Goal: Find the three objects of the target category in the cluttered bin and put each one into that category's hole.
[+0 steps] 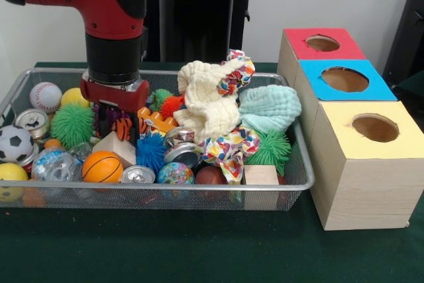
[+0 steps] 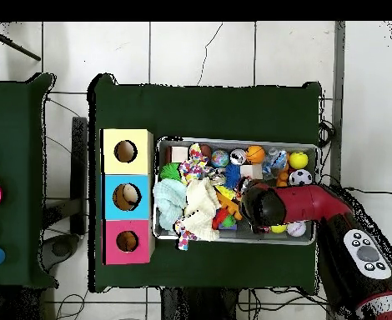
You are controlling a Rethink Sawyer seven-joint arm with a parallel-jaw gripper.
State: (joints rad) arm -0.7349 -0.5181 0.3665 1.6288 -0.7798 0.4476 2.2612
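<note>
1. Plush tiger toy (image 1: 123,126), orange with black stripes, sits in the left half of the wire mesh bin (image 1: 299,138), right under the arm and beside the wooden block (image 1: 114,147).
2. From the front, the gripper (image 1: 117,122) is down among the clutter, its dark fingers either side of the tiger; I cannot tell whether they actually pinch it.
3. From overhead, the arm's bulky wrist hides the gripper and the toy completely.
4. Around that spot lie a green spiky ball (image 1: 72,124), a small basketball (image 1: 102,166), a blue spiky ball (image 1: 152,151), a can (image 1: 138,175) and a baseball (image 1: 45,96).
5. A cream cloth (image 1: 205,101) is heaped in the middle of the bin, with a mint cloth (image 1: 268,107) just to its right and a confetti-print cloth (image 1: 229,149) trailing in front.
6. Three wooden boxes stand in a row touching each other, just outside the bin's right end in the front view.
7. The red-topped box (image 1: 301,48) is the one farthest back, and its round hole (image 1: 322,43) is well apart from the gripper.
8. The blue-topped box (image 1: 371,87) is in the middle and the yellow-topped box (image 1: 344,138) is nearest the camera.
</note>
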